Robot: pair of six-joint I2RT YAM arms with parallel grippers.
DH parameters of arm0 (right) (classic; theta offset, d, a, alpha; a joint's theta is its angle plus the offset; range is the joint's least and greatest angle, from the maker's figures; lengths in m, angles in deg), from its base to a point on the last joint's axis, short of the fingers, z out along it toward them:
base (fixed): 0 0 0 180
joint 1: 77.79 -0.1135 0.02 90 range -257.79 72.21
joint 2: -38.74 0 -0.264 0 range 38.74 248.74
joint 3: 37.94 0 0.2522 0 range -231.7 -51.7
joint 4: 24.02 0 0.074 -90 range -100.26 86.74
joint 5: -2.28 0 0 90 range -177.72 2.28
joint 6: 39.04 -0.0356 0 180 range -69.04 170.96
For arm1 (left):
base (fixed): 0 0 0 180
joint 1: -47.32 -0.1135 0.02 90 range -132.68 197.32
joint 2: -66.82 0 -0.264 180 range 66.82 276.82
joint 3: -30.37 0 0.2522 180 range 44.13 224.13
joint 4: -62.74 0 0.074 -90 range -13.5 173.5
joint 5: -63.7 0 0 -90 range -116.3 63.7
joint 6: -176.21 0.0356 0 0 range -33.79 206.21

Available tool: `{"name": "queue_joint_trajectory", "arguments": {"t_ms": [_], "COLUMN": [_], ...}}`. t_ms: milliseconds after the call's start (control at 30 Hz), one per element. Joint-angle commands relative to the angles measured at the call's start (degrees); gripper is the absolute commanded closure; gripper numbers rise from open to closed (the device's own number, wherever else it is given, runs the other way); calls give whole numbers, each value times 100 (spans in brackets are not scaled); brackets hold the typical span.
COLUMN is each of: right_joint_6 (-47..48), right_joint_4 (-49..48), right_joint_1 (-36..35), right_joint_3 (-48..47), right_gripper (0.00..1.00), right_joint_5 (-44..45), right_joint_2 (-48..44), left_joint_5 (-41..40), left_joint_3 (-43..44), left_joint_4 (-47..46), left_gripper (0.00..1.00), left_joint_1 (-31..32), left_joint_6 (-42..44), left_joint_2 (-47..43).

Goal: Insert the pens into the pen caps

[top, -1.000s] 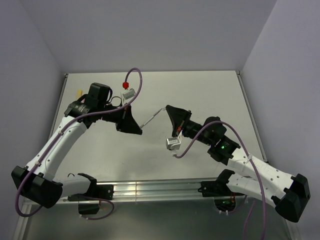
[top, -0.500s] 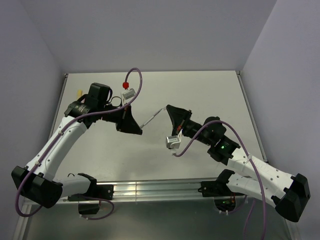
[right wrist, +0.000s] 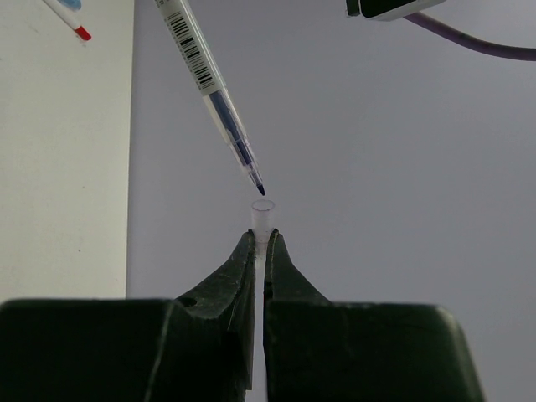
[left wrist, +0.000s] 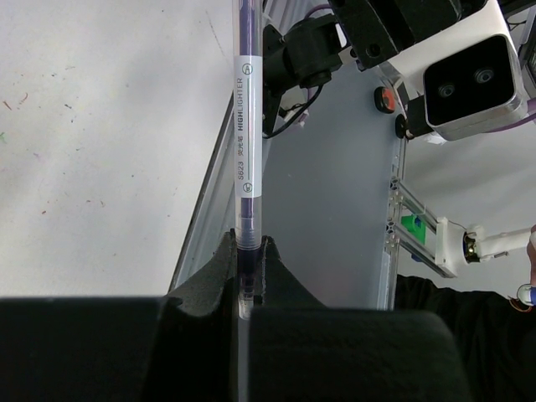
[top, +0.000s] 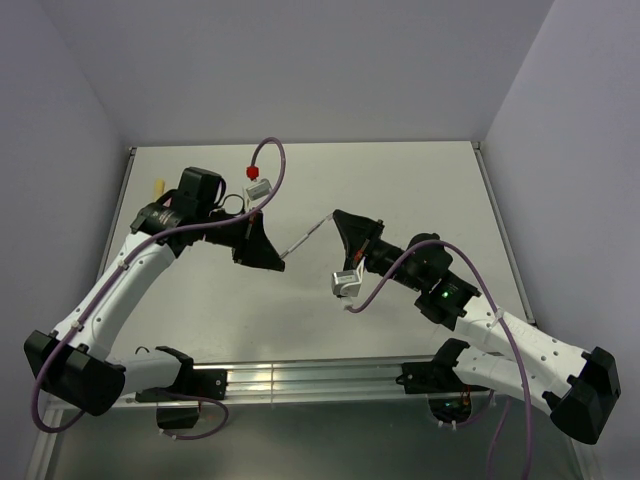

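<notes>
Currently, the left gripper (left wrist: 249,251) pinches a thin clear highlighter pen (left wrist: 245,126) by its rear end, its purple tip just short of the clear cap (right wrist: 263,212) clamped in the right gripper (right wrist: 260,240).

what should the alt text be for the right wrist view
The right gripper pinches a small clear cap, mouth up, while a thin pen with a barcode label slants down from the upper left, its dark tip just above the cap and not yet inside. Pale wall behind, table at left.
</notes>
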Motion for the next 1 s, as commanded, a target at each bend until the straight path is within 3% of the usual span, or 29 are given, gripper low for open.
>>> {"name": "queue_joint_trajectory", "arguments": {"t_ms": [0, 600, 967], "right_joint_6": [-8, 115, 1583], "right_joint_4": [-109, 31, 619], "right_joint_1": [-34, -236, -359], "right_joint_3": [-194, -238, 44], "right_gripper": [100, 100, 100], "right_joint_5": [-62, -177, -800], "right_joint_2": [-12, -21, -92], "left_joint_5": [212, 238, 264], "left_joint_3": [89, 54, -121], "left_joint_4": [-87, -184, -492], "left_gripper": [100, 100, 100], "left_joint_1": [34, 43, 95], "left_joint_6": [27, -148, -754], "left_joint_2": [1, 186, 317]}}
